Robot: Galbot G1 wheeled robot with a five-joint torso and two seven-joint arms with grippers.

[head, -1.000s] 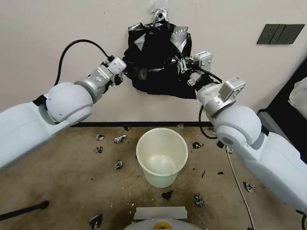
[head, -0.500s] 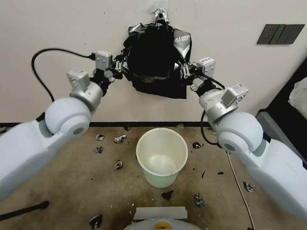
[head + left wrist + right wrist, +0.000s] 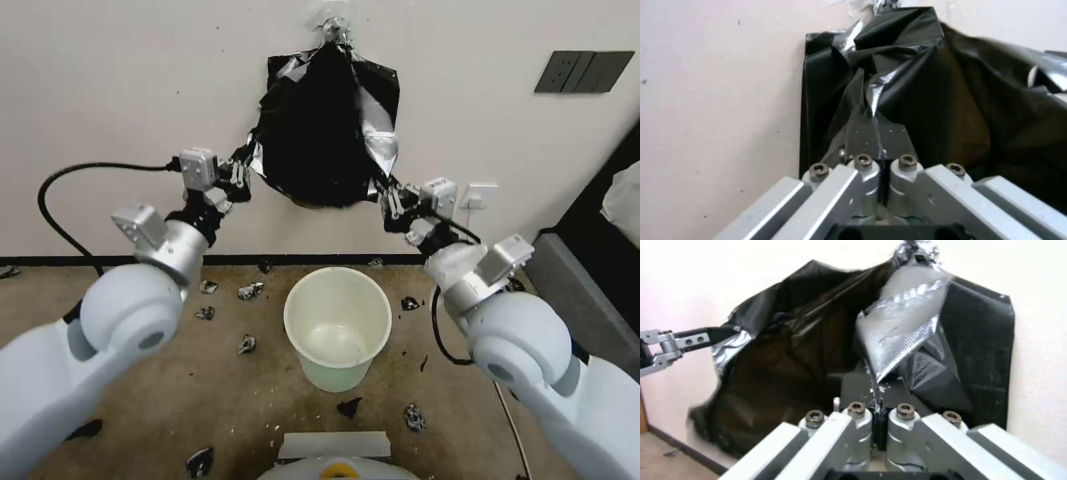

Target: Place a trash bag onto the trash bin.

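Both my grippers are clenched on the trash bag against the far wall: left gripper on its left edge, right gripper on its right. I see the trash bin upright on the floor below, apart from the bag.

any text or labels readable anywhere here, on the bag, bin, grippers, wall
None can be read.
Trash bag: glossy black plastic, no print visible; the silvery patches are glare.
Trash bin: plain cream, no label.
Left gripper and right gripper: bare metal and screws, no markings legible.
Wall plate: dark, no lettering visible.
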